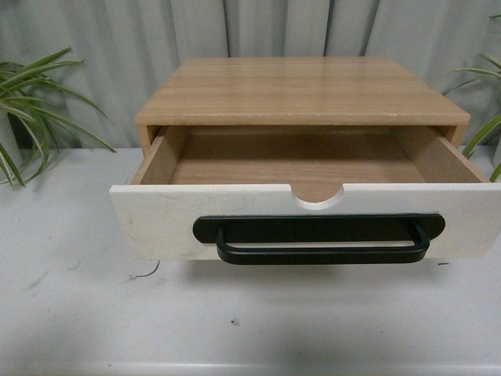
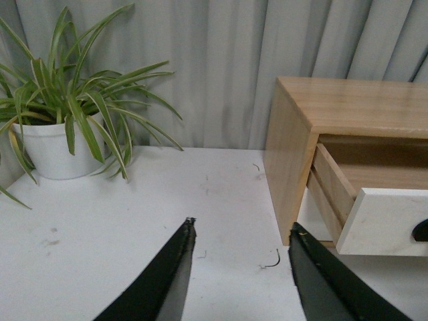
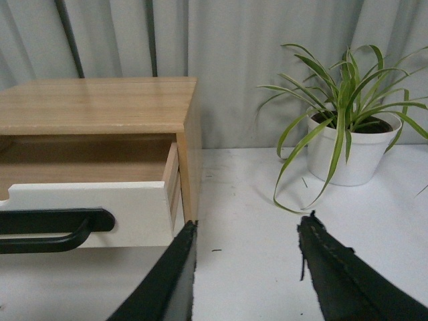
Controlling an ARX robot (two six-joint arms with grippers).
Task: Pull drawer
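The drawer [image 1: 156,223] stands pulled well out of a light wood cabinet [image 1: 301,90]. Its front is white, with a long black bar handle [image 1: 317,239] and a half-round notch in the top edge, and its wooden inside holds nothing. Neither arm shows in the front view. My left gripper [image 2: 241,227] is open over the table, left of the cabinet [image 2: 287,160], with the drawer's front [image 2: 384,227] off to its right. My right gripper [image 3: 246,221] is open to the right of the cabinet [image 3: 100,103], beside the drawer front [image 3: 134,207] and one end of the handle [image 3: 53,227].
The cabinet sits on a white table [image 1: 78,313] in front of a grey curtain [image 1: 117,47]. A potted plant [image 2: 60,144] stands on the table left of the cabinet, and another [image 3: 348,150] on the right. A small bent wire [image 2: 271,262] lies near the cabinet's left corner.
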